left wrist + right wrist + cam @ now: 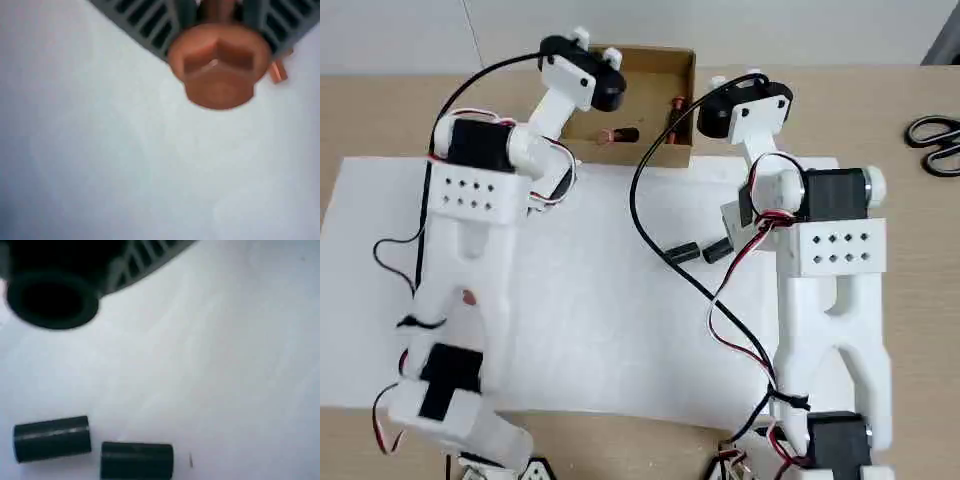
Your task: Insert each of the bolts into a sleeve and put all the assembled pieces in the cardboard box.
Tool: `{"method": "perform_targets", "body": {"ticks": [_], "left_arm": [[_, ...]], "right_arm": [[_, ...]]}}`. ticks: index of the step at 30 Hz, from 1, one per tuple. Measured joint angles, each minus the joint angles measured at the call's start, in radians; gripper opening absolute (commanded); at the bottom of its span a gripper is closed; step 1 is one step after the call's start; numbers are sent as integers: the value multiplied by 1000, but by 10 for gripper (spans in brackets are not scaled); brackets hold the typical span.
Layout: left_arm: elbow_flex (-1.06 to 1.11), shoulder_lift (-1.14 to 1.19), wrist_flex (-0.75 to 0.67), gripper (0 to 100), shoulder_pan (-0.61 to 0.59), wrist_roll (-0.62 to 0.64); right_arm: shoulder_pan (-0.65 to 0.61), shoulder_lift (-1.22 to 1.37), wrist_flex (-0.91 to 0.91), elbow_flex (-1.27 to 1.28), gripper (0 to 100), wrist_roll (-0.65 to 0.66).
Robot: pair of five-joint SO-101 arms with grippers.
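While the left pincer (217,12) clamps 1 copper bolt (217,67) and the right pincer (60,260) clamps 1 black sleeve (50,302), insertion appears in hand: next, bolt tip must meet sleeve bore. 2 loose sleeves (52,439) lie beyond on the sheet (580,330); farthest, the cardboard box (650,52) holds assembled pieces (620,134).

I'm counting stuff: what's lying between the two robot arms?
In the high view, a black tube and a second tube lie on the white sheet, with a black cable beside them.

A large white paper sheet (590,330) covers most of the light wooden worktop (380,110). Black-handled scissors (935,142) lie on bare wood at the right edge.
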Motion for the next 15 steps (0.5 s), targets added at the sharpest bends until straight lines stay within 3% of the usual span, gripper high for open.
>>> {"method": "perform_targets", "body": {"ticks": [4, 11, 15], "left_arm": [[0, -92, 0, 5, 3, 41], [0, -287, 0, 5, 3, 221], [0, -331, -6, 5, 14, 342]], "right_arm": [[0, -129, 0, 0, 4, 0], [0, -514, 0, 0, 6, -3], [-5, -644, -3, 129, 7, -11]]}}
